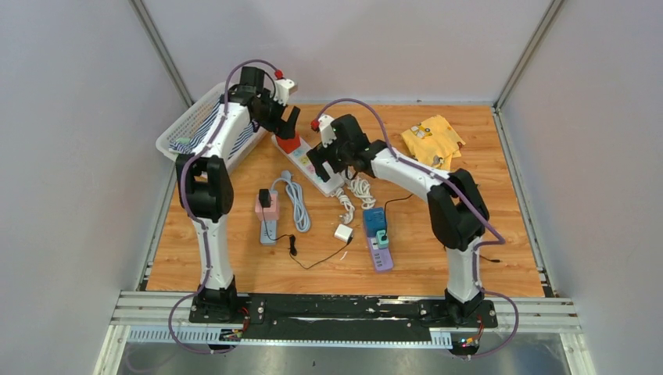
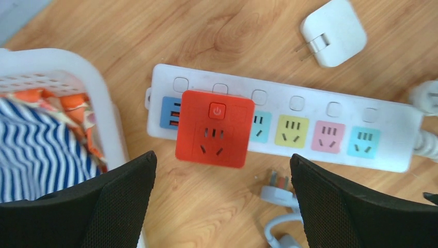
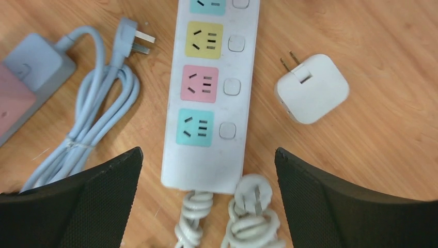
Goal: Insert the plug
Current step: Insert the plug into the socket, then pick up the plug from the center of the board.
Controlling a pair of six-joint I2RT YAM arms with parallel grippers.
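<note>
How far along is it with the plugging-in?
Apparently done: the red adapter sits plugged on the white power strip. In hand: nothing; the left gripper and right gripper hang open above the strip. Possibly left: the white charger and grey-blue plug lie loose beside it.

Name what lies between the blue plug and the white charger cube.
The white power strip lies between blue plug and charger cube; right wrist view.
</note>
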